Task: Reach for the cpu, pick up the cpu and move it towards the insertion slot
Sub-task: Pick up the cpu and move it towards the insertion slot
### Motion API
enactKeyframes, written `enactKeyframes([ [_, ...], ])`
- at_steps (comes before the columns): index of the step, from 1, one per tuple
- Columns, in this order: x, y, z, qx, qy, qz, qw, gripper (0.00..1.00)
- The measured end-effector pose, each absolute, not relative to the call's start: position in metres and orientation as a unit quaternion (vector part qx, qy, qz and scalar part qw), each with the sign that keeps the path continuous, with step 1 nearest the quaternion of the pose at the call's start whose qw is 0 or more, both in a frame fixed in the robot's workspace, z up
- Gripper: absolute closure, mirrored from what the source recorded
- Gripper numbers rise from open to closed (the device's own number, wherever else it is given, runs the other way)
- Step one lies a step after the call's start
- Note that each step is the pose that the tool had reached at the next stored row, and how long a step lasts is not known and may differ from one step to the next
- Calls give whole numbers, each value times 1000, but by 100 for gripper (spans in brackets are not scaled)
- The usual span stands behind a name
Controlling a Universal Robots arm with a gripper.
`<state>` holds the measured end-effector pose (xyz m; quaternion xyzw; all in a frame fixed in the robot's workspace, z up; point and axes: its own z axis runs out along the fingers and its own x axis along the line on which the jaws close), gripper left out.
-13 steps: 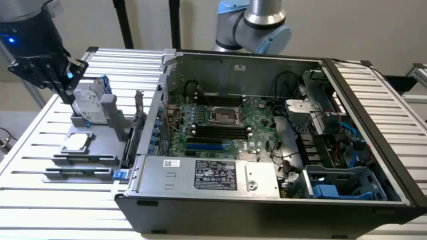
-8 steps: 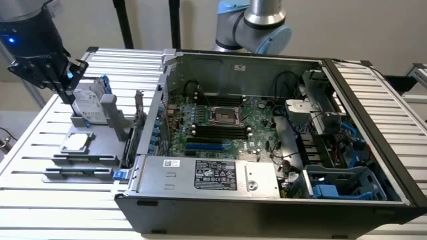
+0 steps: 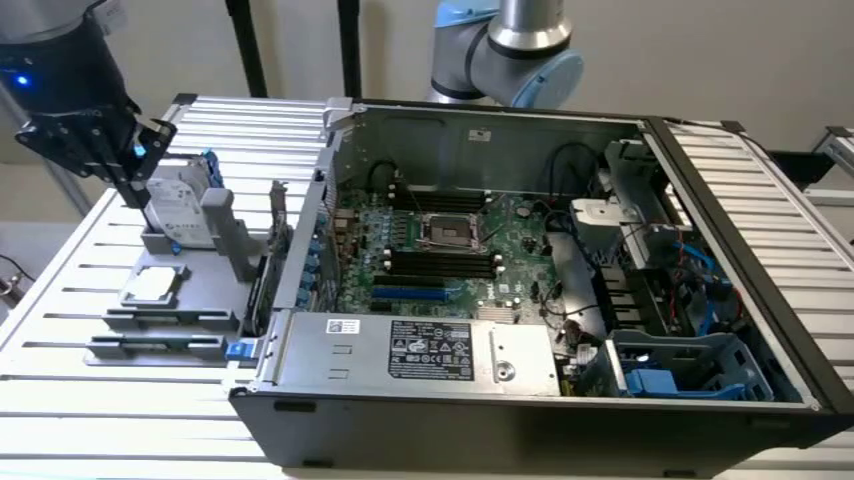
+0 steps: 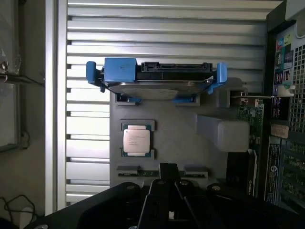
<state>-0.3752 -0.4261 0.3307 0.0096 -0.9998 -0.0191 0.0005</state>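
The cpu (image 3: 151, 285), a small square chip with a shiny silver top, lies flat in a recess of the grey fixture (image 3: 214, 260) on the exterior view's left. It also appears in the wrist view as the cpu (image 4: 137, 140). My gripper (image 3: 136, 196) hangs above the fixture, in front of the upright hard drive (image 3: 180, 208) and well above the chip. Its fingers (image 4: 167, 172) are shut with nothing between them. The insertion slot (image 3: 447, 232), a silver-framed square socket, sits on the motherboard inside the open case.
The open computer case (image 3: 534, 400) fills the middle and the exterior view's right, with a power supply (image 3: 427, 350) at its front and a blue caddy (image 3: 694, 370). Its side wall stands between fixture and motherboard. The slatted table (image 3: 80, 400) surrounds the fixture.
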Motion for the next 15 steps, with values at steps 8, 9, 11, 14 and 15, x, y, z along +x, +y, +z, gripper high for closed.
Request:
enactKeyframes([
  [8, -398, -426, 330, 10, -1000, -19, 0, 89],
  [9, -400, -426, 330, 10, -1000, -19, 0, 89],
  [11, -404, -426, 330, 10, -1000, -19, 1, 89],
  [14, -405, -426, 330, 10, -1000, -18, 0, 89],
  [15, -406, -426, 330, 10, -1000, -18, 1, 89],
])
